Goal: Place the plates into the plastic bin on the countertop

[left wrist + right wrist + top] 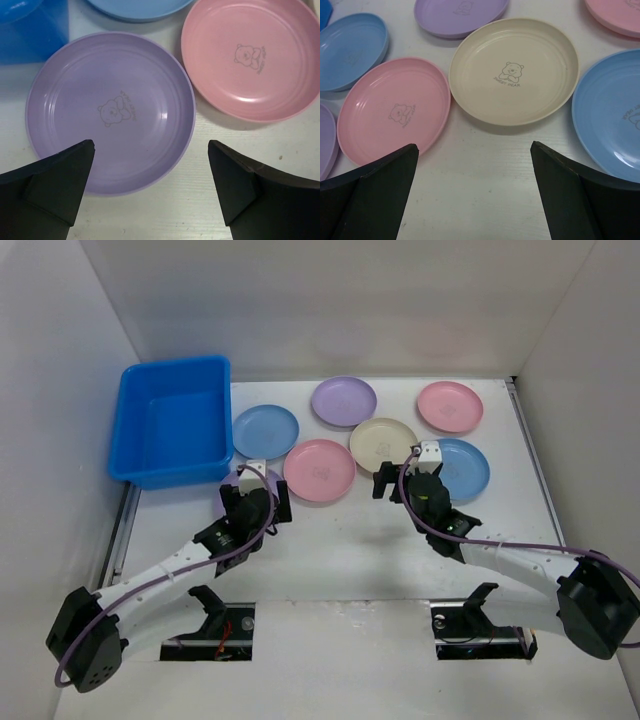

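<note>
Lengthwise, plastic bin (172, 420) runs front-to-back, mouth up.

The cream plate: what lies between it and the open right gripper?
Nothing. In the right wrist view, only bare white countertop separates the right gripper from the near rim of the cream plate.

Robot lab test cell, not home or kitchen. Flat white matte countertop (340, 570) closed in by plain white walls (350, 300), like booth. Two robot arms, left arm (170, 575) and right arm (510, 560), fixed side by side at near edge on black clamps (208, 600). Purple cable (62, 645) runs along left forearm to gripper. Metal rail (117, 530) along side of surface. Props on surface: pastel plastic plates (344, 400) with small bear print, bright blue plastic bin (118, 435).
</note>
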Motion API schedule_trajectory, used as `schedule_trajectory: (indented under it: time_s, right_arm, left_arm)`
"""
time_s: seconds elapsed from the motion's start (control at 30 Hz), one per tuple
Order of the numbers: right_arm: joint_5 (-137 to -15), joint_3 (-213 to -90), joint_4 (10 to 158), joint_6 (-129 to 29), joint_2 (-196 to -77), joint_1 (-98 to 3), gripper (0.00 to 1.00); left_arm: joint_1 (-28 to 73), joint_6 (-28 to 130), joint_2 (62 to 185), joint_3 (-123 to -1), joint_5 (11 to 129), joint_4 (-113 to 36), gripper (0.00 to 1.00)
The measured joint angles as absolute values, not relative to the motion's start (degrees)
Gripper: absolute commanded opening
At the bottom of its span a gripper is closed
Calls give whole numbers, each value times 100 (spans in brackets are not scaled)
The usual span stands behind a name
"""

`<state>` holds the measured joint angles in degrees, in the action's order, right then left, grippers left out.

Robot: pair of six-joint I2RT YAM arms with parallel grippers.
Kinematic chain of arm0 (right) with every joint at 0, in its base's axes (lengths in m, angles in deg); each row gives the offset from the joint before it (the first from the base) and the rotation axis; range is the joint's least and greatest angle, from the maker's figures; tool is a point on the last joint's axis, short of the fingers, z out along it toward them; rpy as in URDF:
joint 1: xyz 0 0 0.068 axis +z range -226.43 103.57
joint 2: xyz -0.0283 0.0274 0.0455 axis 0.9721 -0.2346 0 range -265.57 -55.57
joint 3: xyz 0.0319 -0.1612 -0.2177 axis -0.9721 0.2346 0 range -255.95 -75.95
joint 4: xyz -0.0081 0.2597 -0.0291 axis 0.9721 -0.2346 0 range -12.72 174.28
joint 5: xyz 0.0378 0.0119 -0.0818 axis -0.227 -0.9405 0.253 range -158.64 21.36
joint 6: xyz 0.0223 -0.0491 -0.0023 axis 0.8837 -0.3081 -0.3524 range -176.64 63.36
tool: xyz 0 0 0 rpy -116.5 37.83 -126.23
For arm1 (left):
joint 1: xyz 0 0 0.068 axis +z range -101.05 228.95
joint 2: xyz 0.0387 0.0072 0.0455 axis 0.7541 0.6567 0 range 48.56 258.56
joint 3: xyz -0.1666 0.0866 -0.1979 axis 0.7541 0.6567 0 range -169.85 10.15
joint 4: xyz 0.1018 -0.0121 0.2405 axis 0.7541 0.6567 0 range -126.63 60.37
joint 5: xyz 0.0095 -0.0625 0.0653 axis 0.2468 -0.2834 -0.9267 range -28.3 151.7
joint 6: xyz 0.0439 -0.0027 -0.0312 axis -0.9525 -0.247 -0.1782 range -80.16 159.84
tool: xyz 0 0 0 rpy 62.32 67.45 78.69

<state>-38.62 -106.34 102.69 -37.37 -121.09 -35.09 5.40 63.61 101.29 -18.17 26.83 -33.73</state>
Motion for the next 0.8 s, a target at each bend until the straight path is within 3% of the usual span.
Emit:
schedule_trajectory:
  time_s: [0.3,0.67,0.8]
  right_arm:
    - [-3862,-10704,10271,-3737,-12141,-3435,100]
    - [-3862,-10704,10269,-3737,-12163,-3435,100]
    - [-3859,-10704,10269,-3737,-12168,-3435,100]
  left_arm:
    - [527,6176,11167,-1821,3035,-3384,65]
    - [413,6023,12105,-1920,3168,-3544,54]
    - [400,5992,12290,-1972,3194,-3563,40]
